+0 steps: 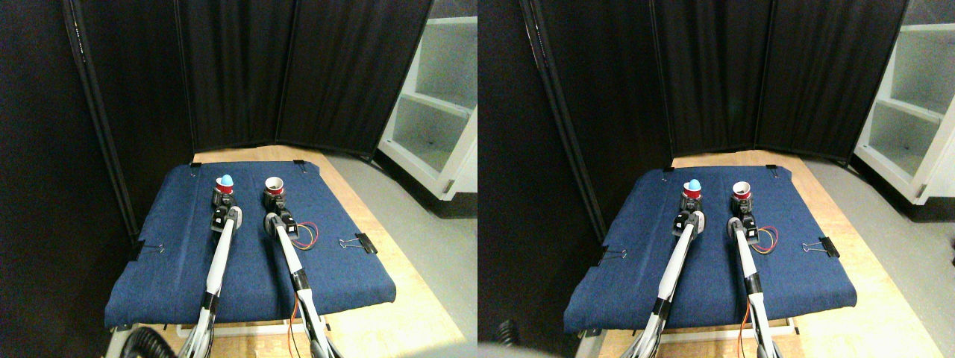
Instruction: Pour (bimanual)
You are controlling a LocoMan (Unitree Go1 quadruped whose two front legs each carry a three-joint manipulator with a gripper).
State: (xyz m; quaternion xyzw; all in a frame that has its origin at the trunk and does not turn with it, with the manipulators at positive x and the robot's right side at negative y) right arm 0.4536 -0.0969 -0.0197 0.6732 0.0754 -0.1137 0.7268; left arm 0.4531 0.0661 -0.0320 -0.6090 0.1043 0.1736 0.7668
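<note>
**Two arms, two red cups on the blue cloth**

You see both manipulators stretched forward over a table (388, 257) draped in a dark blue cloth (171, 276), each one ending at a small red cup. Your left gripper (222, 200) sits at the base of the left cup (224, 192), which stands upright and carries a light blue ball (225, 180) in its mouth. Your right gripper (274, 201) meets the right cup (274, 186), also upright, its white inside showing. The two cups stand near each other, side by side and apart, toward the far middle of the cloth. Both grippers are too small here for you to tell whether their jaws are spread or pinching the cups. Red and orange wires (304, 235) loop beside the right arm. A black binder clip (365, 243) pins the cloth at the right edge. Black curtain panels (239, 74) close off the back, and a white shelf unit (440, 97) stands at the far right.
</note>
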